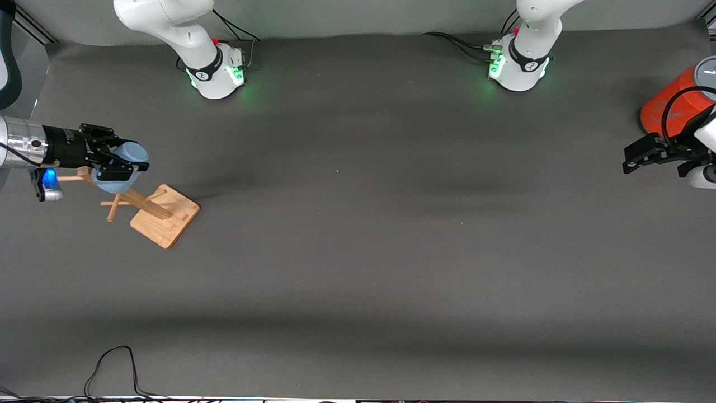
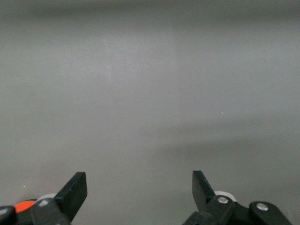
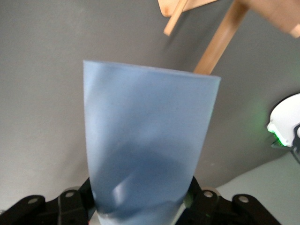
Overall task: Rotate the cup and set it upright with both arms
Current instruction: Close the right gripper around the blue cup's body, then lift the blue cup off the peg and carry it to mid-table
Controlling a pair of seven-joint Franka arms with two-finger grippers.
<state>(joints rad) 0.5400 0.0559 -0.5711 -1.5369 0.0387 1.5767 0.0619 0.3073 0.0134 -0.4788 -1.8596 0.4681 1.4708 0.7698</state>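
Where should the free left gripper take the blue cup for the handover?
Probably the cup's free wide end, approached from the left arm's side. The right gripper already clamps its narrower end, above the wooden rack; the left gripper waits open beside the orange cylinder.

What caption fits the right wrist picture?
Right gripper clamps the light blue cup above the wooden rack.

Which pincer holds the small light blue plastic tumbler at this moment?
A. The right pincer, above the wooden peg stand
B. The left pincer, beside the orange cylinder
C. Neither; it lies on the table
A: the right pincer is clamped on the small light blue plastic tumbler above the wooden peg stand, while the left pincer is open with nothing in it.
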